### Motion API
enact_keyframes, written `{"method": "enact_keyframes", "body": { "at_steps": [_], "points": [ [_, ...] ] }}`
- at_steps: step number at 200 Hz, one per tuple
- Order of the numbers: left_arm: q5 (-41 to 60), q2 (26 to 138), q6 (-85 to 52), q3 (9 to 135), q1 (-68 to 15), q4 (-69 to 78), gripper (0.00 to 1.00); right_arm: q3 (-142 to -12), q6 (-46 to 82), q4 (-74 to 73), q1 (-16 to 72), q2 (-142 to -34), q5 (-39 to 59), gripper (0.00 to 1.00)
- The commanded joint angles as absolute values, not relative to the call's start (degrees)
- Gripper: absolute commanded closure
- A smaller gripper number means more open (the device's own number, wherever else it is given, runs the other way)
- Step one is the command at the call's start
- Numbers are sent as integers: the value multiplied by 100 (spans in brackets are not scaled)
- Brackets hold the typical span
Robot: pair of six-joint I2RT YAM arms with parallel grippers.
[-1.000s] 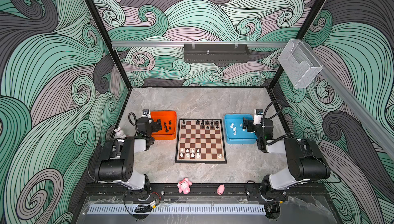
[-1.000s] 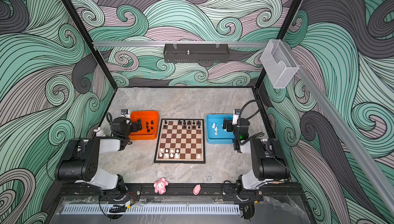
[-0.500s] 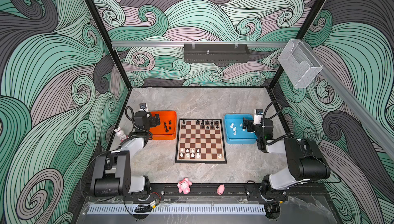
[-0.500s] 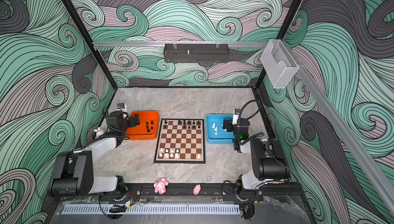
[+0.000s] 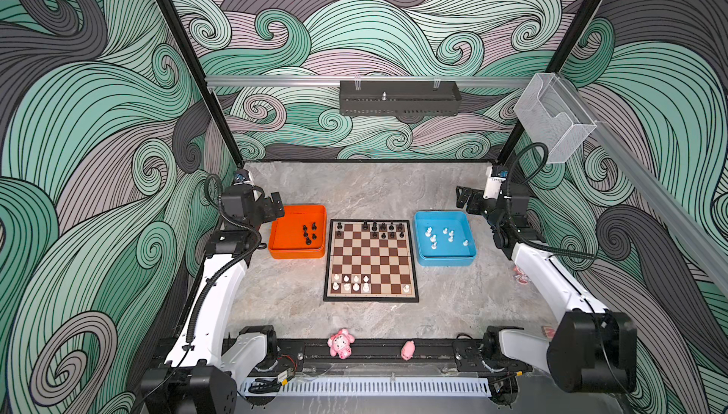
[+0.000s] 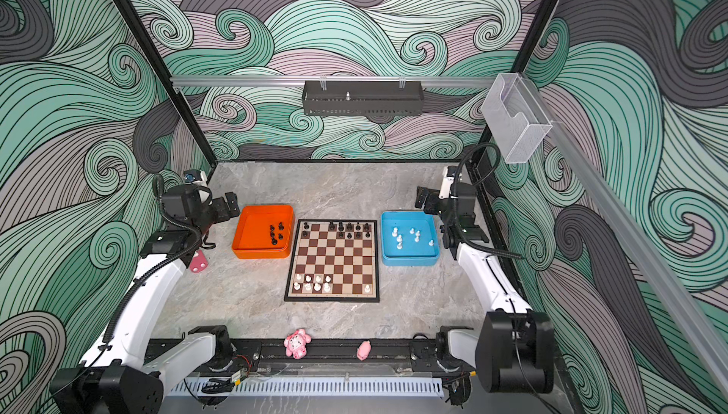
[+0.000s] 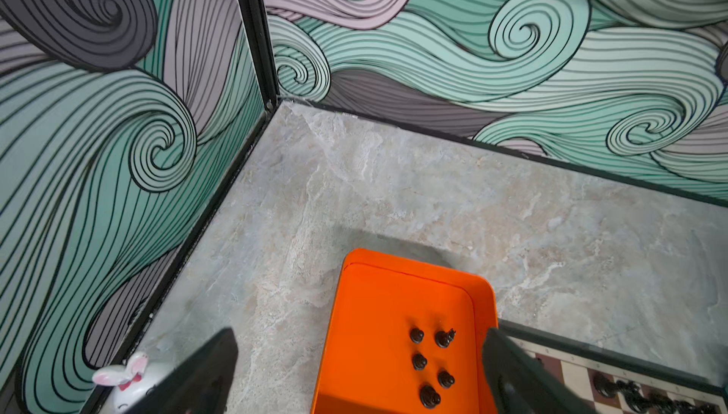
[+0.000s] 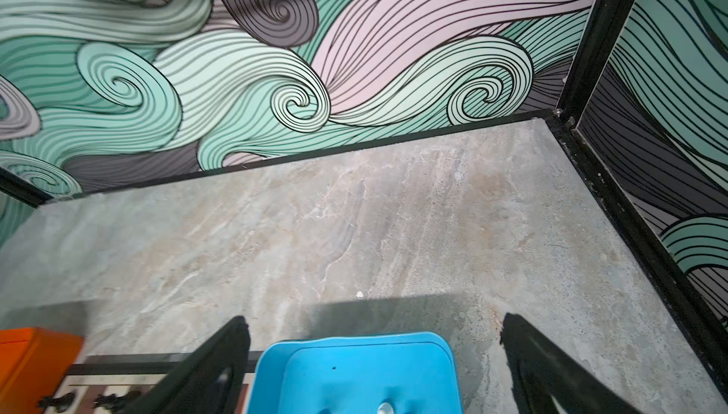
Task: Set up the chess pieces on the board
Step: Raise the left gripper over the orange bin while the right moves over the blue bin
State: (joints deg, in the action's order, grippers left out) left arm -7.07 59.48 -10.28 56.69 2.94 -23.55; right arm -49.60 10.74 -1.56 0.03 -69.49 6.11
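A dark marking on the right arm's white camera housing (image 5: 491,182) is too small to be read. Since a second ago, the left claw (image 5: 277,206) has been drawn back to the far left corner of the orange tray (image 5: 287,240). The right claw (image 5: 465,199) has been pulled beyond the blue tray (image 5: 459,252). Both are spread wide, with nothing held. The chess pieces (image 5: 383,228) are unmoved: black along the far rows of the board (image 5: 370,258), white on the near rows. Five black pieces are left in the orange tray, and several white in the blue. The board is set mid-worktop (image 5: 370,191) between the trays.
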Motion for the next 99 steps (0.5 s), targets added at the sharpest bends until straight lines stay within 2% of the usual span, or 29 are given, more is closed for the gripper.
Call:
{"method": "enact_keyframes", "body": {
  "at_steps": [1,36,72,99],
  "points": [
    [-633,6101,-1107,6025,340,-3337,1,-5545,1557,1258,26,-6995,721,1],
    [-113,6617,-1012,6383,337,-3791,1,-6170,1263,2202,453,-7278,805,1],
    [431,7405,-1270,6491,306,-4297,2,-6152,912,2325,817,-7432,786,1],
    [599,7861,-1484,6590,151,-4692,11,-6162,845,2341,835,-7475,1054,1]
  ]
}}
